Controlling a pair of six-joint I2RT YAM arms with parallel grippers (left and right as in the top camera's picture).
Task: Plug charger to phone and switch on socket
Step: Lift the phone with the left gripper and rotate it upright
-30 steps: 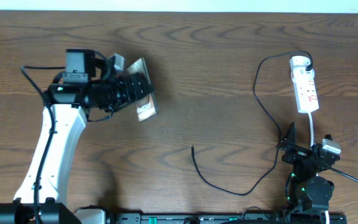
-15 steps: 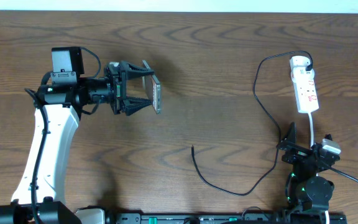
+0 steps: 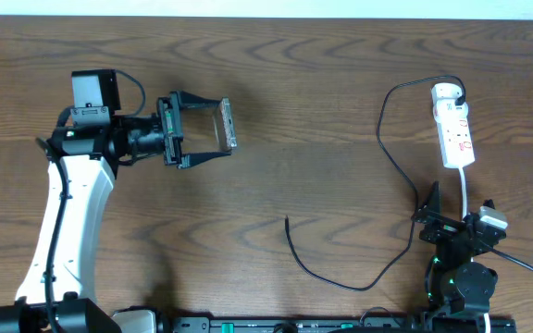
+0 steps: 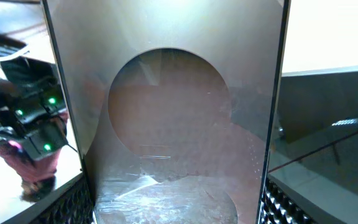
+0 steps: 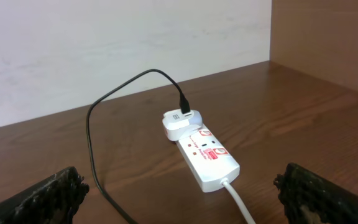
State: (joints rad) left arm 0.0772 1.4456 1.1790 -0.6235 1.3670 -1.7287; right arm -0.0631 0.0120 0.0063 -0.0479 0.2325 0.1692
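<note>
At upper left the left gripper (image 3: 218, 129) pinches the phone (image 3: 229, 129) edge-on above the table, probably to expose its unseen port, while the charger (image 3: 288, 223) tip lies lower centre, the socket (image 3: 453, 125) upper right, and the right gripper (image 5: 179, 193) sits spread wide.

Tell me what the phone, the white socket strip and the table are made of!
Phone: probably glass or glossy plastic; its grey-brown face shows reflections. Socket strip: likely smooth white plastic, by its even sheen. Table: wood or wood-look laminate, dark brown with wavy grain.
</note>
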